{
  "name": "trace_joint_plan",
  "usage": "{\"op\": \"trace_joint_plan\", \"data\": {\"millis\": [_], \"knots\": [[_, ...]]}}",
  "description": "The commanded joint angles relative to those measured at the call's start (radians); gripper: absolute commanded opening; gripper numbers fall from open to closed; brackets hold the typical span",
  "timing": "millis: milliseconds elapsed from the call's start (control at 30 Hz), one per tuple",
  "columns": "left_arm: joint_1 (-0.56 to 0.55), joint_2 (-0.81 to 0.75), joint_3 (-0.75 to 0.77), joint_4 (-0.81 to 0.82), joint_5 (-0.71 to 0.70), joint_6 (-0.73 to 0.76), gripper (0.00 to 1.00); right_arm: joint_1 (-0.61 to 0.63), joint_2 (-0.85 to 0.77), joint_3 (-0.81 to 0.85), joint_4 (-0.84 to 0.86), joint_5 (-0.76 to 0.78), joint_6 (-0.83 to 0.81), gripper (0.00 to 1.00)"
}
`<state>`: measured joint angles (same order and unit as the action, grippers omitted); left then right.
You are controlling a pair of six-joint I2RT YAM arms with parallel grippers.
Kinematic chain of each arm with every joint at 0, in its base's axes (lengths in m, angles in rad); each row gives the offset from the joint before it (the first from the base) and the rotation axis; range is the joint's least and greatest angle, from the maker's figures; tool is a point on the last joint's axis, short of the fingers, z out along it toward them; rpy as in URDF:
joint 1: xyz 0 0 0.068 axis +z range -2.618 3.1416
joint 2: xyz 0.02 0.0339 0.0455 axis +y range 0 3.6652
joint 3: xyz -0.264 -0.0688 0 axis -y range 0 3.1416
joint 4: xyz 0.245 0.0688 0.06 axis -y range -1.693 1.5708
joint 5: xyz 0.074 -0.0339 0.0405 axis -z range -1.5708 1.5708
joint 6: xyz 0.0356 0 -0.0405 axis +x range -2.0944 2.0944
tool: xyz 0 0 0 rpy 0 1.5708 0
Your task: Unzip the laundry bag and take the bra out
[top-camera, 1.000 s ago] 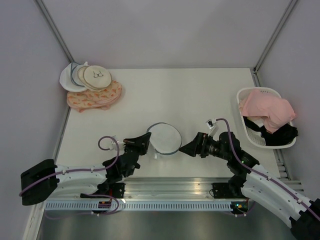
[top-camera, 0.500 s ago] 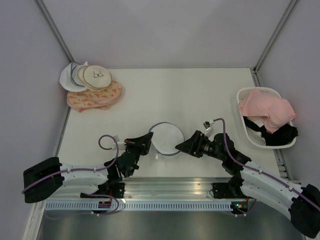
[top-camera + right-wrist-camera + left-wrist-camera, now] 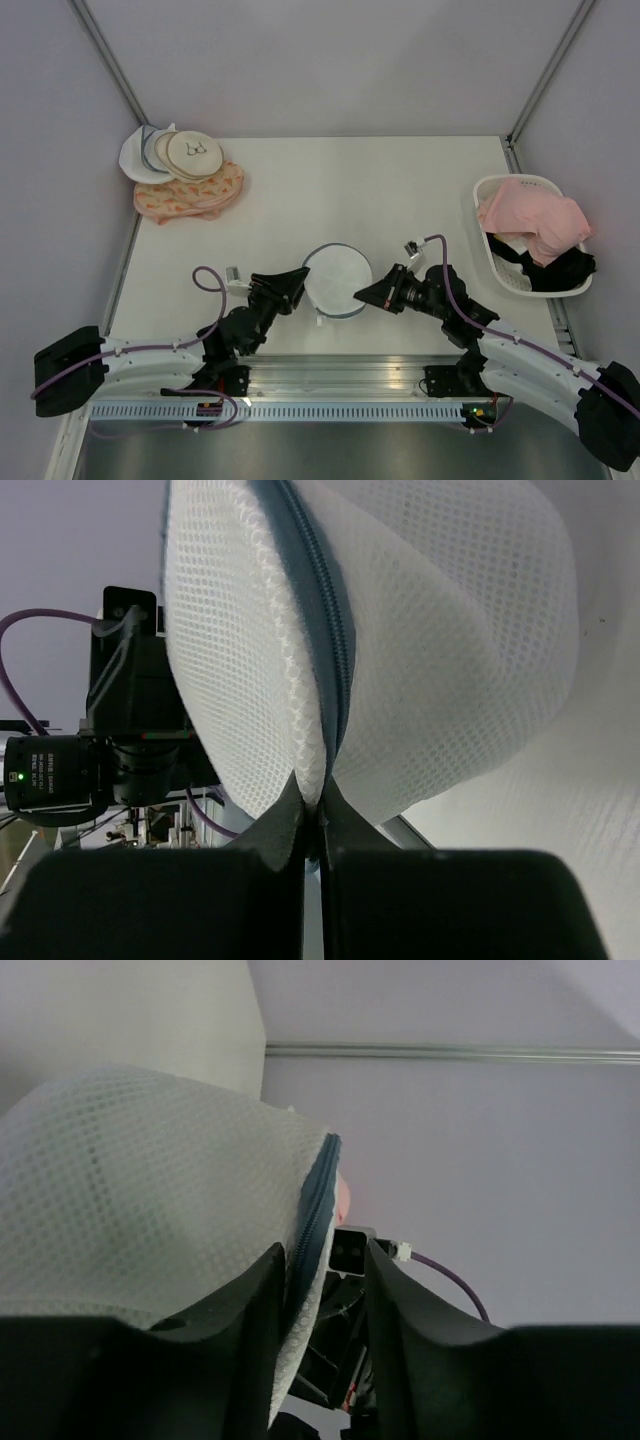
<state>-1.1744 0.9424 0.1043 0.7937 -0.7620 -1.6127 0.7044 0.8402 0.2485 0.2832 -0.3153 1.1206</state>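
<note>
Overhead, the laundry bag (image 3: 336, 280) sits near the front edge of the surface (image 3: 330, 190), between the two arms. The left pincer (image 3: 299, 274) is at its left rim and the right pincer (image 3: 360, 294) at its right rim. From this height the pincer tips are small dark shapes, and their grip cannot be read.

The right wrist view is clearer. The right pincer (image 3: 312, 792) has its two fingers pressed together on a fold of white mesh, just below the grey-blue zipper (image 3: 326, 610). The zipper runs up the bag's rim and looks closed along the stretch that shows. Its slider cannot be found, and the bag's top is cut off by the frame.

In the left wrist view the bag (image 3: 140, 1200) fills the left half. Its zippered edge (image 3: 312, 1222) drops into the gap of the left pincer (image 3: 322, 1256). The mesh lies against one finger (image 3: 250, 1340), while the other finger (image 3: 410, 1345) shows dark arm parts beside it. Whether that pincer is pressing on the rim I cannot tell. The bra cannot be made out through the mesh in any view.

Far left on the surface, stacked cream and white discs (image 3: 172, 153) overlap a pink patterned round bag (image 3: 190, 195). At the right edge a white basket (image 3: 498, 186) holds a pink garment (image 3: 535, 225) lying over a black garment (image 3: 562, 270), which is mostly covered.
</note>
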Motion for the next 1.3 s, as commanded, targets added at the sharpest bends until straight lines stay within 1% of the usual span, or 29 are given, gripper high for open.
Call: {"op": "trace_joint_plan", "data": {"millis": [0, 33, 67, 100, 133, 167, 200, 233, 300, 333, 433, 467, 500, 567, 667, 733, 800, 867, 900, 933, 967, 1000, 1033, 1067, 1100, 1133, 1200, 1233, 1267], "knots": [[-0.005, -0.120, -0.014, -0.063, 0.095, 0.167, 0.46, -0.028, -0.056, 0.060, -0.033, -0.022, -0.059, 0.00], [-0.005, -0.157, -0.014, -0.114, 0.099, 0.192, 0.55, -0.040, -0.062, 0.061, -0.035, -0.042, -0.065, 0.00], [-0.007, -0.239, -0.012, -0.164, 0.105, 0.226, 0.71, -0.048, -0.069, 0.064, -0.042, -0.068, -0.074, 0.01], [-0.005, -0.276, -0.011, -0.273, 0.107, 0.240, 0.78, -0.062, -0.069, 0.069, -0.052, -0.115, -0.085, 0.00], [-0.007, -0.319, -0.012, -0.319, 0.115, 0.255, 0.83, -0.087, -0.072, 0.075, -0.064, -0.146, -0.108, 0.00], [-0.007, -0.389, -0.015, -0.359, 0.119, 0.275, 0.91, -0.097, -0.072, 0.080, -0.071, -0.168, -0.117, 0.00], [-0.005, -0.430, -0.020, -0.432, 0.134, 0.287, 0.95, -0.120, -0.069, 0.084, -0.070, -0.223, -0.125, 0.01], [-0.007, -0.462, -0.028, -0.462, 0.147, 0.303, 0.98, -0.131, -0.063, 0.086, -0.064, -0.254, -0.143, 0.00], [-0.005, -0.536, -0.029, -0.533, 0.182, 0.345, 1.00, -0.154, -0.038, 0.095, -0.052, -0.307, -0.159, 0.00], [-0.007, -0.556, -0.025, -0.610, 0.194, 0.356, 1.00, -0.158, -0.030, 0.098, -0.046, -0.350, -0.166, 0.00], [-0.004, -0.600, -0.031, -0.675, 0.265, 0.410, 1.00, -0.181, 0.003, 0.109, -0.042, -0.427, -0.202, 0.00], [-0.004, -0.600, -0.031, -0.688, 0.265, 0.415, 1.00, -0.186, 0.013, 0.109, -0.036, -0.448, -0.206, 0.01], [-0.004, -0.591, -0.034, -0.688, 0.294, 0.422, 1.00, -0.197, 0.029, 0.112, -0.018, -0.470, -0.209, 0.00], [-0.001, -0.568, -0.048, -0.648, 0.329, 0.454, 1.00, -0.204, 0.046, 0.115, 0.002, -0.527, -0.214, 0.00], [0.010, -0.487, -0.060, -0.572, 0.381, 0.484, 1.00, -0.218, 0.059, 0.121, 0.005, -0.570, -0.226, 0.01], [0.030, -0.421, -0.074, -0.532, 0.408, 0.478, 1.00, -0.226, 0.057, 0.121, -0.004, -0.580, -0.239, 0.00], [0.054, -0.387, -0.104, -0.369, 0.478, 0.478, 1.00, -0.229, 0.060, 0.121, -0.009, -0.608, -0.248, 0.00], [0.102, -0.315, -0.138, -0.254, 0.532, 0.474, 1.00, -0.229, 0.063, 0.117, -0.007, -0.626, -0.252, 0.00], [0.119, -0.280, -0.127, -0.169, 0.593, 0.479, 1.00, -0.229, 0.069, 0.110, -0.007, -0.639, -0.265, 0.00], [0.145, -0.248, -0.115, -0.142, 0.627, 0.494, 1.00, -0.229, 0.074, 0.107, -0.006, -0.646, -0.269, 0.00], [0.154, -0.176, -0.111, -0.116, 0.659, 0.500, 1.00, -0.229, 0.079, 0.104, -0.003, -0.653, -0.274, 0.00], [0.160, -0.141, -0.062, -0.072, 0.715, 0.507, 1.00, -0.229, 0.095, 0.103, -0.003, -0.654, -0.277, 0.01], [0.163, -0.108, -0.045, -0.047, 0.740, 0.520, 0.98, -0.229, 0.103, 0.104, -0.004, -0.656, -0.291, 0.00], [0.165, -0.041, -0.029, -0.025, 0.757, 0.525, 0.95, -0.229, 0.109, 0.104, -0.007, -0.654, -0.301, 0.01], [0.167, -0.016, -0.003, 0.023, 0.811, 0.528, 0.92, -0.229, 0.117, 0.116, -0.034, -0.648, -0.318, 0.00], [0.167, 0.014, 0.008, 0.044, 0.832, 0.536, 0.83, -0.229, 0.122, 0.124, -0.053, -0.625, -0.347, 0.01], [0.167, 0.074, 0.032, 0.068, 0.884, 0.542, 0.69, -0.229, 0.131, 0.149, -0.085, -0.608, -0.364, 0.01], [0.168, 0.088, 0.040, 0.081, 0.898, 0.548, 0.51, -0.230, 0.134, 0.159, -0.102, -0.576, -0.378, 0.00], [0.168, 0.099, 0.044, 0.081, 0.908, 0.545, 0.42, -0.230, 0.141, 0.172, -0.122, -0.561, -0.407, 0.00]]}}
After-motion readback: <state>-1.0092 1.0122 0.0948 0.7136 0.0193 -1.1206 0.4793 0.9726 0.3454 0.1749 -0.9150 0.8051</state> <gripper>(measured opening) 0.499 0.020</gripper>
